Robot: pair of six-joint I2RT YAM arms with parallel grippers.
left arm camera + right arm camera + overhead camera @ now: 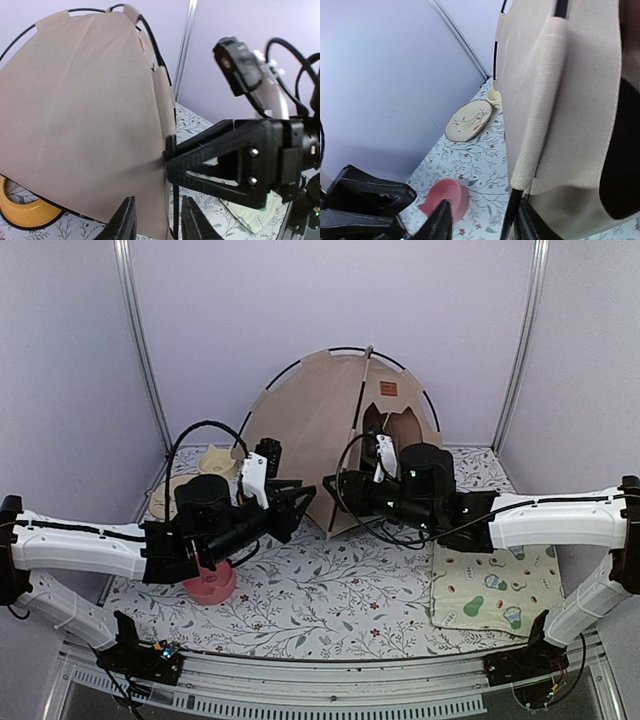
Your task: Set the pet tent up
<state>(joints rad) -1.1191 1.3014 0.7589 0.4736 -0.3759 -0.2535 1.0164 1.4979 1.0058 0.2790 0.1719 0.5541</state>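
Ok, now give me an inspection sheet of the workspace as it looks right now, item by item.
Surface: floral-print tablecloth, lying flat.
Job's things: tan fabric pet tent with black crossing poles, standing upright at the back.
Clutter: pink bowl under the left arm; round cream plate and yellow feeder bowl back left; cream mat with green prints front right.
Grippers: left arm's fingers apart around the tent's front edge; right arm's fingers apart, a black pole between them.
Cables: black cable looped at each wrist.
Surroundings: lilac walls, metal corner posts.
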